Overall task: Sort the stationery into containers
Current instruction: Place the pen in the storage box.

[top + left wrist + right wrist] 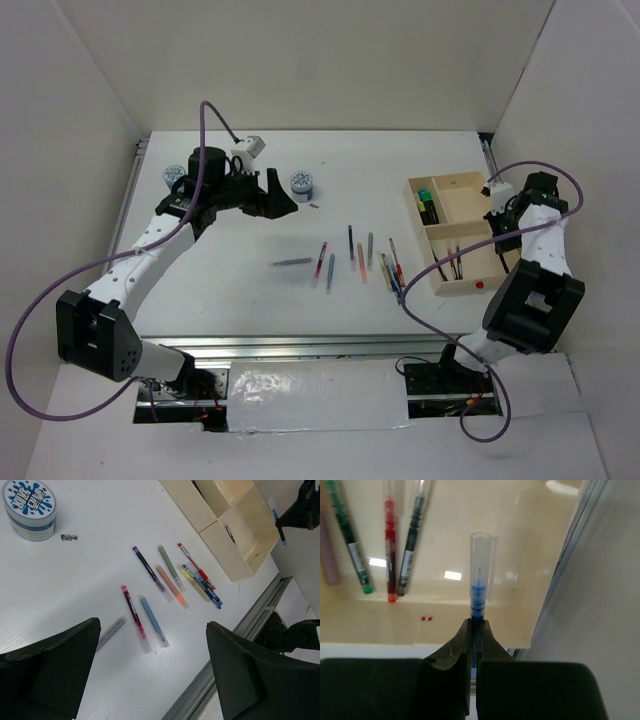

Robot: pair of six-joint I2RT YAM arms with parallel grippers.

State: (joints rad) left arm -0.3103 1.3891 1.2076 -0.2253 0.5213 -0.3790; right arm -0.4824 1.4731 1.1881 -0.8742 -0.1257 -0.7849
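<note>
wooden tray (462,203), right side of table: pale, rectangular, low smooth walls, divided into compartments.
far-left compartment: stubby black-bodied highlighters (427,205), green and yellow showing.
near compartment, glossy floor: green pen (350,540), red pen (391,540) and dark grey pen (410,540), slim, lying side by side.
right gripper (475,625): black fingers pressed together on a blue pen (481,580) with a clear plastic cap, over the right end of that near compartment.
left gripper (153,625): fingers spread wide, nothing between, above the table (75,590), white and faintly grained.
loose pens (170,585), centre of table: thin, translucent, in a ragged row; purple, grey-green, orange, red, yellow, blue, crimson, light blue, lilac.
round pot (29,507), far centre-left: squat, lid printed blue on white.
second pot (173,176), far left, partly behind the left arm.
</note>
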